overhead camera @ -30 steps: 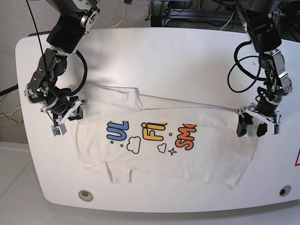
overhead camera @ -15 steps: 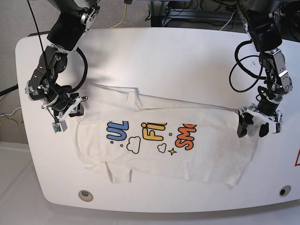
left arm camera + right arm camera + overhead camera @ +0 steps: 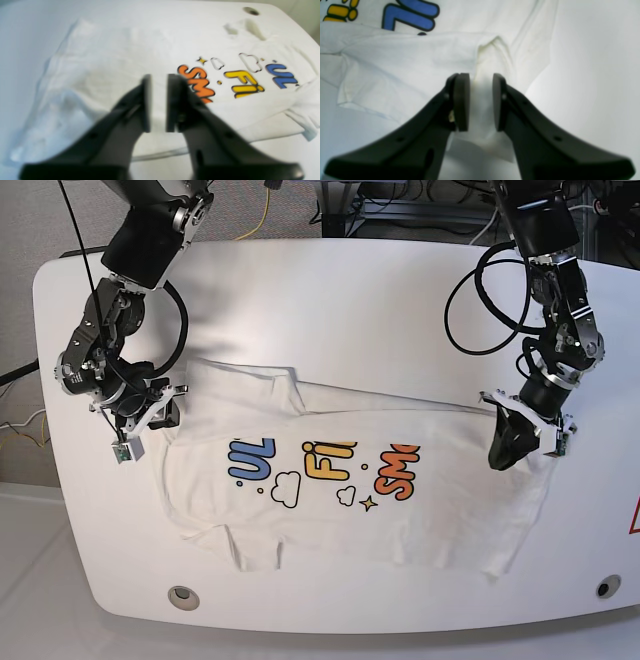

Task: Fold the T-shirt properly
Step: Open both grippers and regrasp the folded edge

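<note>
The white T-shirt lies print up on the white table, its top part folded down over the upper half of the print. In the left wrist view the shirt shows "SM", "Fi" and "UL". My left gripper sits high over the shirt's right end; its jaws stand a narrow gap apart with nothing seen gripped. My right gripper is at the shirt's left sleeve; in its wrist view the pads stand apart above the shirt, gripping nothing.
Black cables loop beside the arm on the base view's right. Two round holes sit near the table's front edge. A red mark shows at the right edge. Floor and yellow cable lie beyond the far edge.
My left gripper has turned, moved left over the shirt's right end and narrowed its jaws. My right gripper has stayed in place at the sleeve.
</note>
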Controlling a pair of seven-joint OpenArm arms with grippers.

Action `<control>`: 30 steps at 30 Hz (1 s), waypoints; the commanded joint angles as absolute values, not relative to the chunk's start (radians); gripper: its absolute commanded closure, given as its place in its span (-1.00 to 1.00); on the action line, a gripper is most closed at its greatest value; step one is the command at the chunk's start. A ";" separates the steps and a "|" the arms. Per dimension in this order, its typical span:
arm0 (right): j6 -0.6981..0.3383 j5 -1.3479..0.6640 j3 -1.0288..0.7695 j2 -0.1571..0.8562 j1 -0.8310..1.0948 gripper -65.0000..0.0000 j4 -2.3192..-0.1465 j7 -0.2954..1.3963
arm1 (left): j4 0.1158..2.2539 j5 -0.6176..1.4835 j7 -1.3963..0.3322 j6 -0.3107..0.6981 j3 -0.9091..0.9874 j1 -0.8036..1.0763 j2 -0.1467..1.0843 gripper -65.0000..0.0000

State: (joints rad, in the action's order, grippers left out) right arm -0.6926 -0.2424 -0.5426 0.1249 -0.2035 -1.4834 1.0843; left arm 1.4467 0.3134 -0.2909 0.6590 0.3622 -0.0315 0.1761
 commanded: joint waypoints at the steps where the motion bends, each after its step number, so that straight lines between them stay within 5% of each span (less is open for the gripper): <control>1: -0.698 -0.262 -0.542 0.134 -0.225 0.51 -1.498 1.069 | 1.483 0.328 -0.308 0.651 0.372 -0.047 0.197 0.98; 30: -0.698 -0.263 -0.542 0.134 -0.197 0.51 -1.498 1.069 | 1.337 0.328 -0.309 0.651 0.374 -0.041 0.194 0.97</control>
